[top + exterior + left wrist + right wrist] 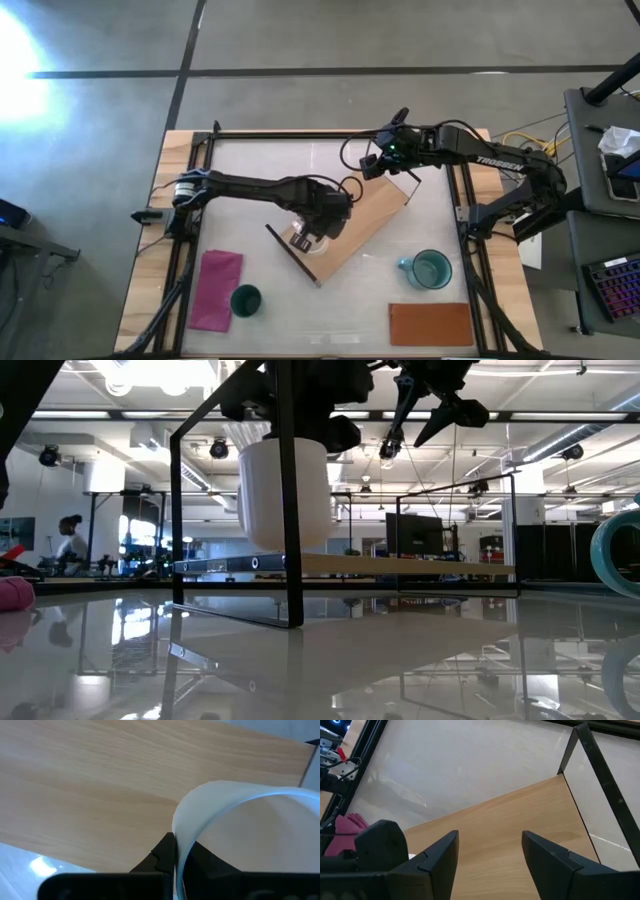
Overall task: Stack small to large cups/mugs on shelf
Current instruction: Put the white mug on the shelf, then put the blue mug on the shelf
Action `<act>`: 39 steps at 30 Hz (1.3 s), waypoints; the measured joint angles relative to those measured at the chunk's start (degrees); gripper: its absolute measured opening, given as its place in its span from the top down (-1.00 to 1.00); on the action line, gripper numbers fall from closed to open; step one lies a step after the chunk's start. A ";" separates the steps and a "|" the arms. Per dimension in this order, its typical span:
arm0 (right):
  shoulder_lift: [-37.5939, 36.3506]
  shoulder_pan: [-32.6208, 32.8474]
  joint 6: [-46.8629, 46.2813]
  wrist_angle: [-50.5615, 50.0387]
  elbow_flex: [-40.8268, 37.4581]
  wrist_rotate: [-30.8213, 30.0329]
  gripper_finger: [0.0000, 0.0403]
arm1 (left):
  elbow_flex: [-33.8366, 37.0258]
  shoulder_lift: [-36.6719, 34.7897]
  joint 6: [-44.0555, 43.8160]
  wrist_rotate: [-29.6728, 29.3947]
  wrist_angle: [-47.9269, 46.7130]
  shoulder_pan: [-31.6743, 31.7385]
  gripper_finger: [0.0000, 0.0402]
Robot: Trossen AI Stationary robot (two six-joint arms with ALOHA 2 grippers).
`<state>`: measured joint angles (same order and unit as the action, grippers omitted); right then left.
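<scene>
The small white mug is in my left gripper over the near-left end of the light-wood shelf. In the low view its base is just above the board; I cannot tell whether it touches. My right gripper is open and empty, raised over the shelf's far end. The teal mug stands on the table at the near right. The dark green tumbler stands at the near left. My left gripper holds the white mug by its rim wall, with one finger outside the wall and the other inside the mug. The fingers come from above, pointing down. The mug hangs upright below them, mouth up.
A magenta cloth lies beside the tumbler at the near left. A brown-orange mat lies at the near right. The shelf's black frame ends stand upright at both ends of the board. Black rails line the table's sides.
</scene>
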<state>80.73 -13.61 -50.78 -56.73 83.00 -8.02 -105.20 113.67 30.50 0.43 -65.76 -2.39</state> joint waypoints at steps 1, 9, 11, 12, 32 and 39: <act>0.00 0.00 0.02 0.00 0.00 -0.01 -0.04 | 0.01 0.00 0.08 0.48 -0.11 0.02 1.00; 0.00 -0.01 0.20 0.00 0.00 -1.03 -0.04 | 0.14 0.00 1.86 0.63 -0.20 0.02 0.99; 0.00 -0.02 0.23 0.00 0.00 -1.10 -0.04 | 0.14 0.00 1.88 0.63 -0.13 0.02 0.96; 0.00 -0.02 0.26 -0.02 0.00 -1.15 -0.04 | 0.14 0.00 1.90 0.63 -0.02 0.02 0.93; -0.04 -0.07 1.29 -0.04 0.00 -2.52 -0.04 | -3.20 -0.02 1.44 0.31 -0.95 0.02 0.65; -1.61 -0.56 1.32 -0.07 0.00 -2.36 -0.04 | -7.99 -0.19 -1.52 -3.62 -5.54 0.29 0.65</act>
<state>79.12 -14.16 -49.47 -56.80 83.00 -10.39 -113.18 113.48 28.98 -3.19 -71.30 -2.11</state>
